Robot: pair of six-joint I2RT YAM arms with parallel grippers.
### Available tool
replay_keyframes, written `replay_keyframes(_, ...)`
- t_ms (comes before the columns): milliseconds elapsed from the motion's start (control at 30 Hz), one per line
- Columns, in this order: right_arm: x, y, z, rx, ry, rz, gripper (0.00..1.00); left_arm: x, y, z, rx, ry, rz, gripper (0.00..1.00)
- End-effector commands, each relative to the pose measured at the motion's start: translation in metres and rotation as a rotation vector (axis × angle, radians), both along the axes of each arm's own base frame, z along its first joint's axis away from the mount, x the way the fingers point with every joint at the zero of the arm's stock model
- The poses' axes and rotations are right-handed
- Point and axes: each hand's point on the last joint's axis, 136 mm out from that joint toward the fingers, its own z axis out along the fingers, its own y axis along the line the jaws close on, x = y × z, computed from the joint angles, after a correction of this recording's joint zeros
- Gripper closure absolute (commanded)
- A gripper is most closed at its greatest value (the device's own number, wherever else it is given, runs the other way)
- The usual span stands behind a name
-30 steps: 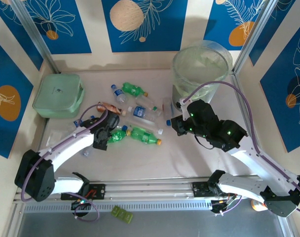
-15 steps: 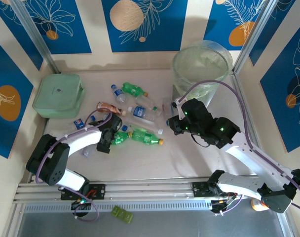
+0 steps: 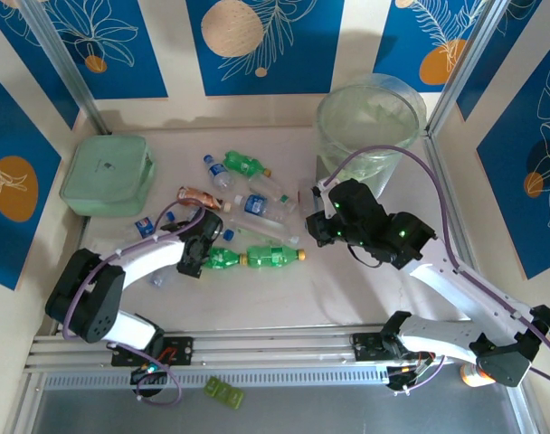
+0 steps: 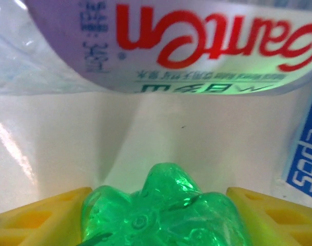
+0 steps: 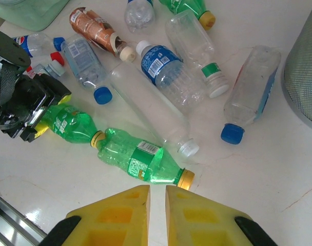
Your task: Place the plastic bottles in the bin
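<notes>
Left hand (image 3: 195, 258) pinches the crushed base of a green bottle (image 4: 161, 210) lying on the surface (image 3: 257, 303). Risk: the hold sits at the very end, so the bottle may pivot or slip on lifting. Its cap touches a second green bottle (image 5: 138, 161), which could be dragged along. Right hand (image 5: 157, 197) hovers empty, fingers slightly apart. Other bottles lie loose between the pale-green box (image 3: 108, 174), lid shut, and the bin (image 3: 347, 163). The bin's contents cannot be made out through its liner.

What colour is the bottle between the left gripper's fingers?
Bright green; the plastic bottle shows best in the left wrist view.
</notes>
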Motion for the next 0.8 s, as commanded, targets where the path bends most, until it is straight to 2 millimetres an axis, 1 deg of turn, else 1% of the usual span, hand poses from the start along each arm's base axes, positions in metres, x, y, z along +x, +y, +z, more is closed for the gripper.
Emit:
replay_keyframes(0,-0.004,0.003,0.015,0.030,-0.015,0.023,0.84,0.007,0.012,0.019,0.044,-0.052,-0.006,0.37)
replay_keyframes(167,-0.007,0.000,0.016,0.036,-0.020,0.023,0.84,0.009,0.014,0.045,0.058,-0.108,-0.064,0.42)
replay_keyframes(267,-0.011,0.002,0.014,0.040,-0.004,0.040,0.84,0.008,0.013,0.062,0.057,-0.146,-0.129,0.43)
replay_keyframes(400,-0.015,0.005,0.015,0.063,0.013,0.059,0.83,0.013,0.008,0.095,0.062,-0.256,-0.274,0.43)
replay_keyframes(467,-0.019,0.010,0.019,0.094,0.020,0.088,0.82,0.023,-0.005,0.117,0.059,-0.365,-0.407,0.43)
replay_keyframes(533,-0.025,0.020,0.023,0.135,0.040,0.138,0.79,0.029,-0.020,0.144,0.049,-0.498,-0.546,0.45)
replay_keyframes(567,-0.028,0.025,0.024,0.154,0.055,0.165,0.78,0.033,-0.031,0.158,0.033,-0.578,-0.615,0.45)
replay_keyframes(600,-0.032,0.032,0.025,0.178,0.076,0.202,0.76,0.034,-0.045,0.176,0.009,-0.687,-0.700,0.46)
replay_keyframes(667,-0.040,0.046,0.027,0.231,0.119,0.264,0.69,0.031,-0.067,0.210,-0.040,-0.870,-0.827,0.48)
replay_keyframes(700,-0.044,0.053,0.029,0.263,0.143,0.296,0.65,0.028,-0.078,0.229,-0.070,-0.964,-0.886,0.50)
replay_keyframes(767,-0.051,0.066,0.035,0.325,0.179,0.348,0.52,0.021,-0.097,0.257,-0.120,-1.086,-0.993,0.52)
